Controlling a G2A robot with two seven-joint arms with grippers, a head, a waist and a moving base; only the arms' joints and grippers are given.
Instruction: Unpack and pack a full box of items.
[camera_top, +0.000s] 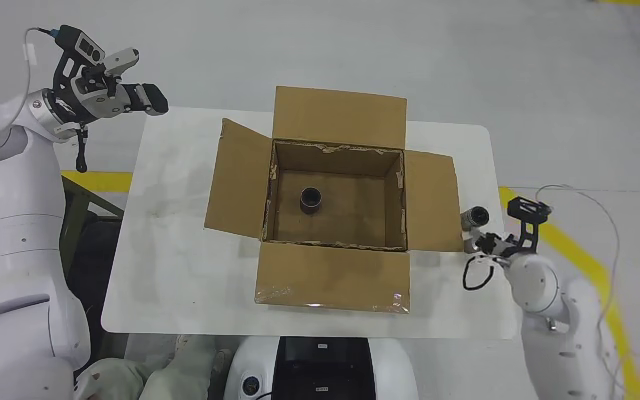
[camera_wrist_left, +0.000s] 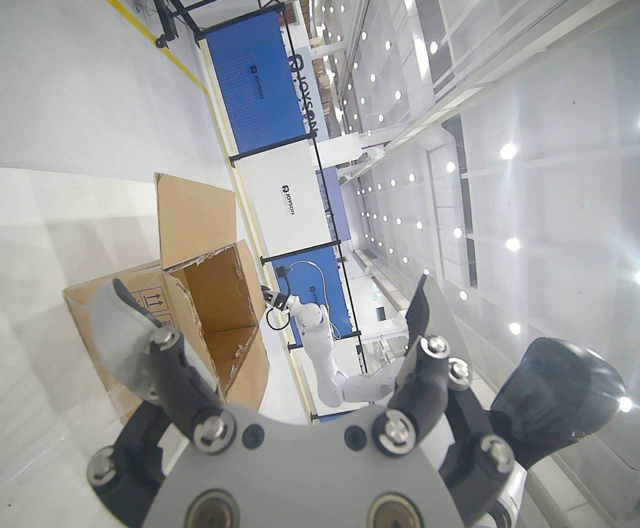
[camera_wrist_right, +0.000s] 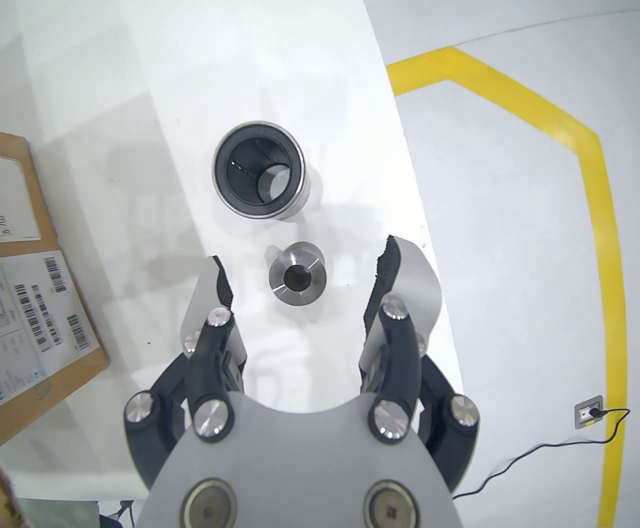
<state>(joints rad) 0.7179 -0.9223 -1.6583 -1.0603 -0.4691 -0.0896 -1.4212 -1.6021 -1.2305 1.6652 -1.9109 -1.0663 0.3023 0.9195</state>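
Cardboard box (camera_top: 335, 278) is sitting open at the middle of the white tabletop (camera_top: 170, 250), with one dark ring (camera_top: 312, 201) lying on its floor, so packing is likely under way. The right gripper (camera_wrist_right: 303, 260) is hanging spread wide above a small steel bushing (camera_wrist_right: 297, 280), which is standing just beside a larger black-lined sleeve (camera_wrist_right: 260, 170) near the tabletop's right edge. The left gripper (camera_wrist_left: 270, 287) is also gaping wide and empty, off the far left corner. Next is probably grasping that bushing, calling for a careful descent beside the sleeve. The top view is giving the box's interior; the right wrist view is giving the gap between the two metal parts.
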